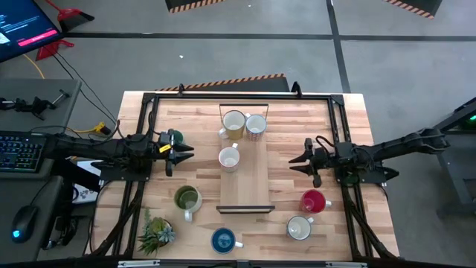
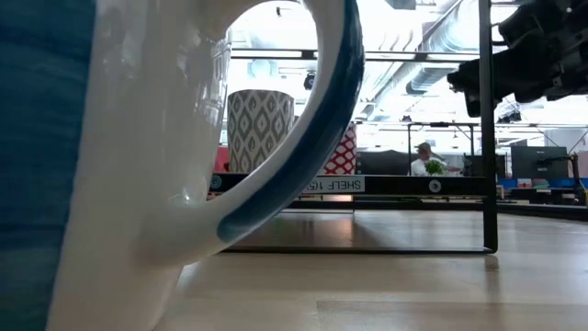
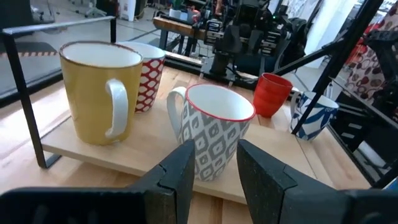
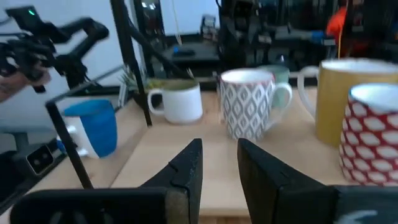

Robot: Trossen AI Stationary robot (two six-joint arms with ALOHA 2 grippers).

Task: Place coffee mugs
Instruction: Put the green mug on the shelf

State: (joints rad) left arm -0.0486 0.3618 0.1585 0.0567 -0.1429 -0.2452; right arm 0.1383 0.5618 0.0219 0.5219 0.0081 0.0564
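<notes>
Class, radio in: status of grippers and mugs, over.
Left gripper and right gripper open, empty, flanking shelf. Three mugs on shelf, grey-patterned mug nearest. Nothing blocking.

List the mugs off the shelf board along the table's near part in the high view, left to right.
Olive-green mug → blue mug → white mug → red mug.

1. Both arms are dark, slim and jointed.
2. The left tool [image 1: 181, 154] carries a yellow marking.
3. The right tool [image 1: 297, 164] has dark, angular, wedge-shaped fingers [image 4: 186, 163].
</notes>
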